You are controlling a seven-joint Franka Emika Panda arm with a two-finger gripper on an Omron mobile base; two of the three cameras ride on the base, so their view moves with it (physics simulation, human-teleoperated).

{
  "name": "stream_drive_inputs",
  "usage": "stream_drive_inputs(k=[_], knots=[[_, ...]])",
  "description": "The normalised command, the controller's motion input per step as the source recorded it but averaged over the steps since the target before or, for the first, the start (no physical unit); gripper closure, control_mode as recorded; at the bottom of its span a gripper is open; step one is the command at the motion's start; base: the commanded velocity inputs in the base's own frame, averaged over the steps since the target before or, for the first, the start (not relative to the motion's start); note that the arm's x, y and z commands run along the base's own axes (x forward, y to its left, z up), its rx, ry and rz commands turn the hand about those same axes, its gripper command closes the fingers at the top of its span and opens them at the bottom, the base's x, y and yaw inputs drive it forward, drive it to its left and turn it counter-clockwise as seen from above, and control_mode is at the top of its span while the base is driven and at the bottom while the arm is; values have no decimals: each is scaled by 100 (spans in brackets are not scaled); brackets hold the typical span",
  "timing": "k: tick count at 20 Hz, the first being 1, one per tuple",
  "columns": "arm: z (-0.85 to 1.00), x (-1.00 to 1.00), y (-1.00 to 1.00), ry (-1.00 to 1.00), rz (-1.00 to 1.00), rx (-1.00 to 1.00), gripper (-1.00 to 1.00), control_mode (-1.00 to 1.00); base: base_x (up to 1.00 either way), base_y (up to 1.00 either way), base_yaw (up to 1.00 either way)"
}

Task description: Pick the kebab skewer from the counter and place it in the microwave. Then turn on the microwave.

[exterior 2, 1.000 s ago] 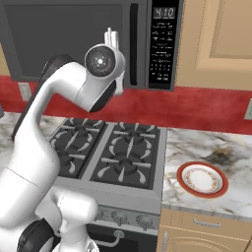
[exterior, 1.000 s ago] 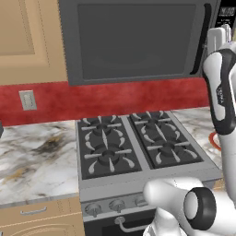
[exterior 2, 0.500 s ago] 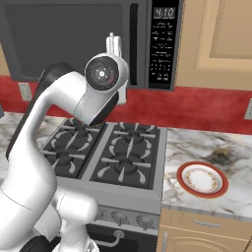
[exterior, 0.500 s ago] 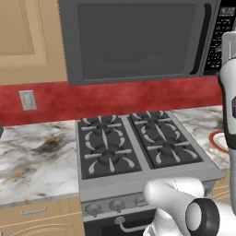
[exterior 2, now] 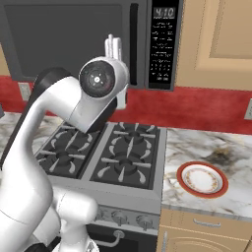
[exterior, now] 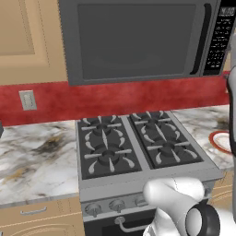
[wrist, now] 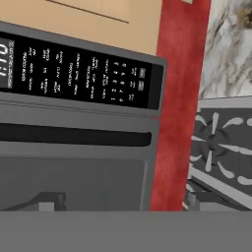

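Where veined — marble counter, red backsplash

surface: marble counter, veined, either side of gas stove | on it: red-rimmed plate, right of stove

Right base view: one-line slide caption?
White arm raised before the closed microwave; red-rimmed plate on the counter beside the stove.

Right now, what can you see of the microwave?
The microwave is a wide dark grey box mounted above the gas stove, between tan cabinets. Its windowed door is shut, with a curved black vertical handle beside a black keypad panel of white buttons and a lit display. Nothing touches it.
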Motion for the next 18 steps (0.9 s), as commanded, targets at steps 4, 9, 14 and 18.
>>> stream_drive_inputs(k=[4,9,14,18], knots=[[12,-25,-30,0,-2,0,-100,-100,0,0,0],[7,-27,-35,2,-1,0,-100,-100,0,0,0],[1,-19,-30,18,0,0,-100,-100,0,0,0],[0,-8,-13,30,1,0,-100,-100,0,0,0]])
